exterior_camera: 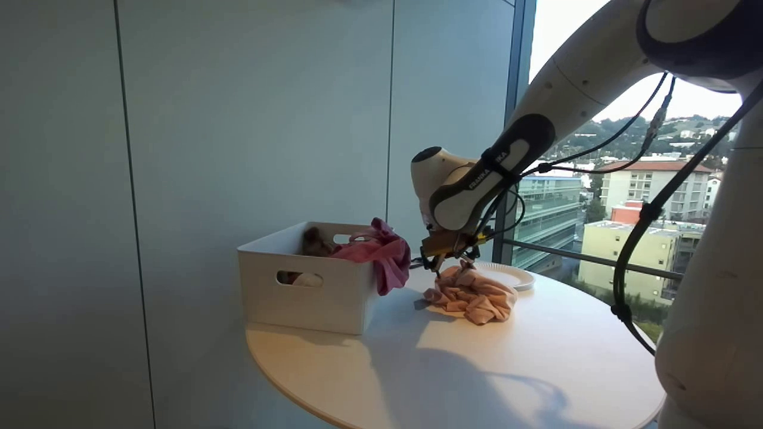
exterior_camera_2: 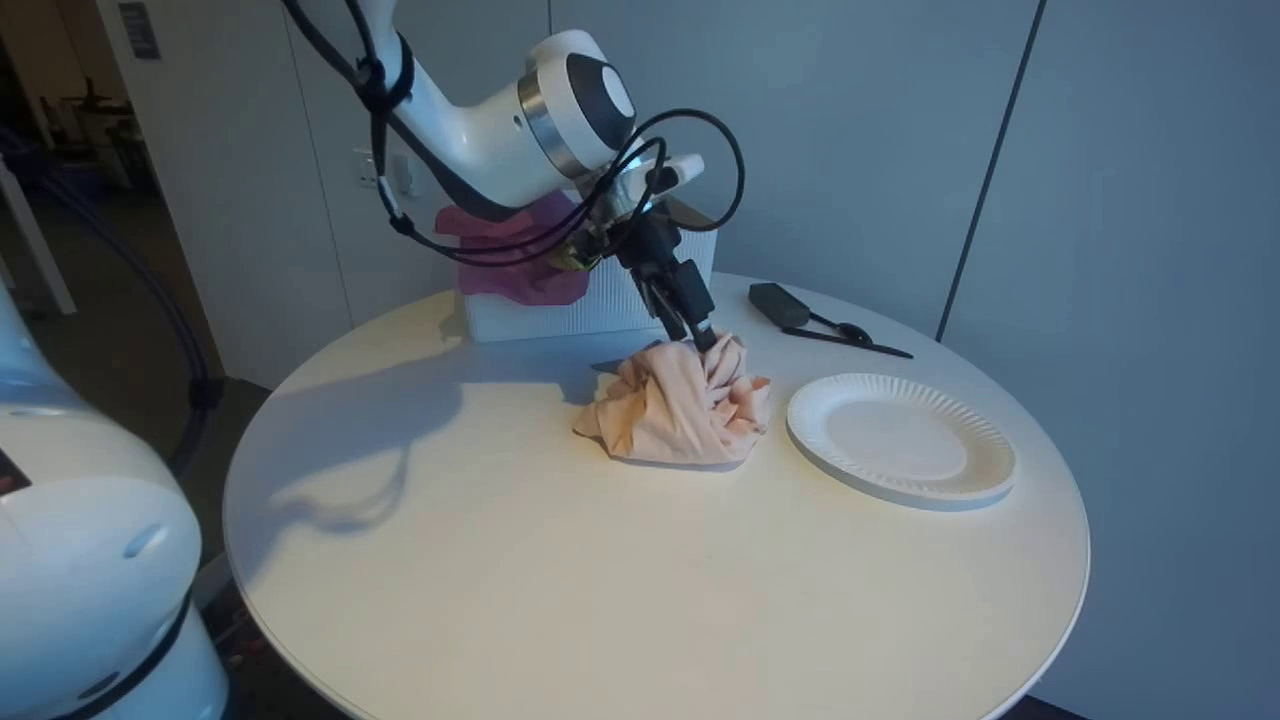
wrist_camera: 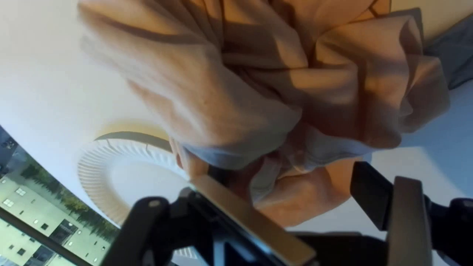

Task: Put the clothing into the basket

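Observation:
A peach cloth [exterior_camera: 477, 295] lies crumpled on the round table; it also shows in an exterior view [exterior_camera_2: 675, 405] and fills much of the wrist view [wrist_camera: 258, 85]. The white basket [exterior_camera: 310, 310] stands beside it and is partly behind the arm in an exterior view [exterior_camera_2: 625, 300]. A magenta cloth [exterior_camera: 390, 262] hangs over the basket's rim, with a brown item [exterior_camera: 316, 243] inside. My gripper [exterior_camera: 454, 267] points down at the peach cloth's edge. In the wrist view the fingers [wrist_camera: 286, 181] are wide apart, with cloth folds between them; one fingertip is close against the folds.
White paper plates [exterior_camera_2: 900, 440] lie beside the peach cloth. Dark utensils [exterior_camera_2: 815, 320] lie behind the plates. A small dark shadow lies at the cloth's edge. A wall stands behind the table, and a window is at its side.

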Controlling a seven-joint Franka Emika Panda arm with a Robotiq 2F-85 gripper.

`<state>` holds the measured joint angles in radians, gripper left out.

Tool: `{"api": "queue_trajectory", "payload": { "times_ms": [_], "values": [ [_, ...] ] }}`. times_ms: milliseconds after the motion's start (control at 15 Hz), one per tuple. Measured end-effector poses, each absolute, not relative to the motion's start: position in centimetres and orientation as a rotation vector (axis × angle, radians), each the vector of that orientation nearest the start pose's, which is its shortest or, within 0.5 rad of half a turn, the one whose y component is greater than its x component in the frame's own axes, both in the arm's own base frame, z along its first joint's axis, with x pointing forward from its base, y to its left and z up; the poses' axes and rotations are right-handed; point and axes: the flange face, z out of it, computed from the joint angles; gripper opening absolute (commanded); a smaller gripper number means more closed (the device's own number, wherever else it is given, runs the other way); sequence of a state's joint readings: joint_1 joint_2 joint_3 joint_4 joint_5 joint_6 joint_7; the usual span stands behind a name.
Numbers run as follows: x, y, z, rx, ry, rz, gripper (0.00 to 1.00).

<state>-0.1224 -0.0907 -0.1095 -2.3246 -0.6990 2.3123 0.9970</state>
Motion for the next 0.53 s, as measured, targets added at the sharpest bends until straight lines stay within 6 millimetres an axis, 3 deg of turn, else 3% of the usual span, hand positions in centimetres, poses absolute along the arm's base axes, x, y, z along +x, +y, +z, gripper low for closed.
{"api": "queue_trajectory", "payload": {
  "times_ms": [267, 533],
  "values": [
    [49.9, -13.2, 36.6, -3.282, 1.355, -0.411, 0.32],
    [50.5, -13.1, 37.0, -3.293, 1.36, -0.411, 0.06]
  ]
}}
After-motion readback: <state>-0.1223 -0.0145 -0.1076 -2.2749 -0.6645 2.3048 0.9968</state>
